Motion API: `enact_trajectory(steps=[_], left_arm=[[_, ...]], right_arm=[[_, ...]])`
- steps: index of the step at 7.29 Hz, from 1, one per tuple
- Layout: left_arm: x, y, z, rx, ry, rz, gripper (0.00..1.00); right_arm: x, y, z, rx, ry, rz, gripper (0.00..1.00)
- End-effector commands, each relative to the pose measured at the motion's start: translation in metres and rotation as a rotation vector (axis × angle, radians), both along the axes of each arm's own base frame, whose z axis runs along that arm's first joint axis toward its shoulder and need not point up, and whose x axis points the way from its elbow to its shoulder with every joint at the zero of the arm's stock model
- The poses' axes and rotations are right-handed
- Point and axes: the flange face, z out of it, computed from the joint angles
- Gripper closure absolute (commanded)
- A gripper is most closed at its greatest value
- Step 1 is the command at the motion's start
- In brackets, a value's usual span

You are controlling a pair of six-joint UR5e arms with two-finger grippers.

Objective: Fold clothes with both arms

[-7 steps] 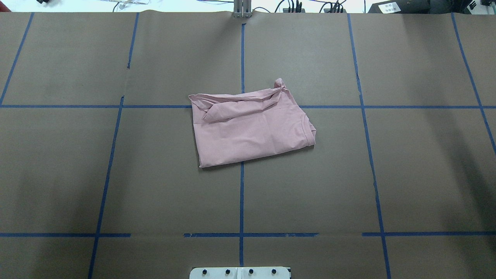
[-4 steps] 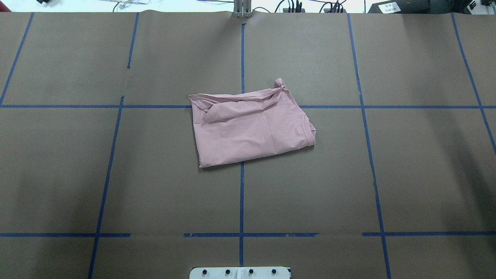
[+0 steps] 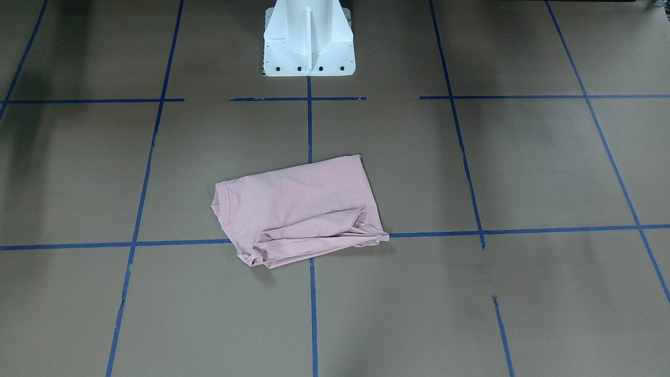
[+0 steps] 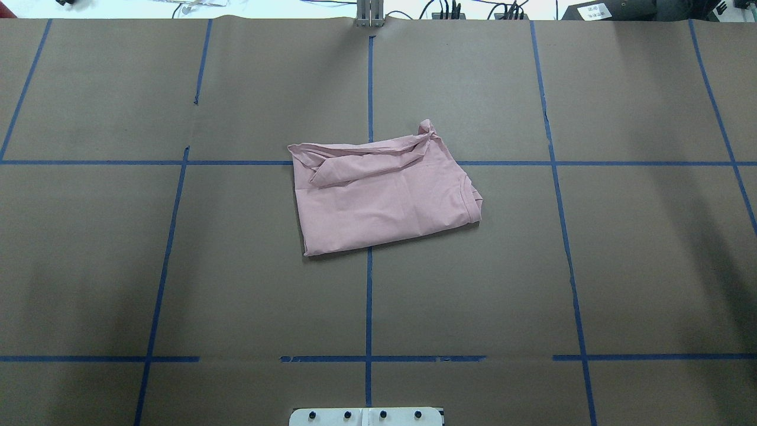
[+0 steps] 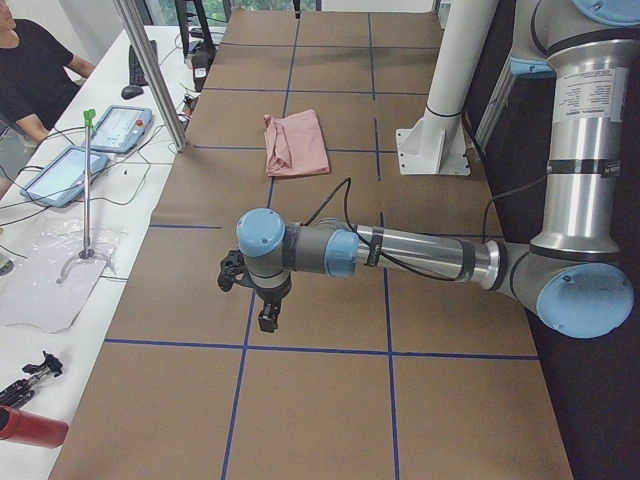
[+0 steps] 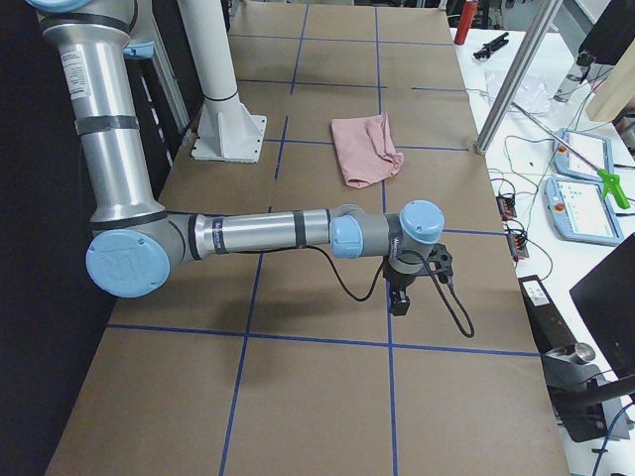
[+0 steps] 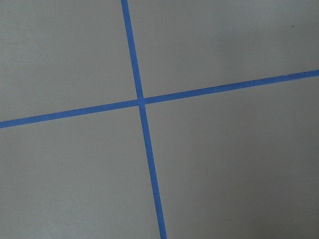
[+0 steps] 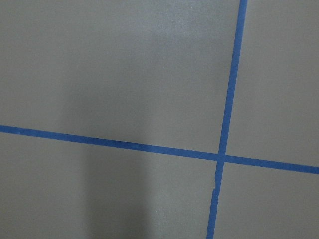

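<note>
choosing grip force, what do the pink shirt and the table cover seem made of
The pink shirt looks like soft, matte knit fabric, probably cotton: it creases and bunches. The table cover looks like matte brown paper: seams and a wavy edge show.

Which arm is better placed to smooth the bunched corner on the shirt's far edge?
Right, but only slightly. The bunched corner of the T-shirt lies on the robot's right of the centre tape line. The right arm and left arm both sit at the ends of the table, away from the shirt.
</note>
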Motion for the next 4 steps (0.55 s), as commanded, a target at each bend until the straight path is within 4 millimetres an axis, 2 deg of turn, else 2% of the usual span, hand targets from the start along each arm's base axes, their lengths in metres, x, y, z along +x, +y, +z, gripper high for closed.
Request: enact_trajectory(steps=[1, 4], left_arm=[[0.0000, 0.0001, 0.0008, -0.007, 0.000, -0.005, 0.00], [-0.0051, 0.0018, 0.0074, -0.071, -0.048, -0.072, 0.00]], right_arm=[[-0.0006, 0.0010, 0.0004, -0.004, -0.011, 0.000, 0.00], [0.0029, 0.0011, 0.0012, -0.006, -0.011, 0.006, 0.00]])
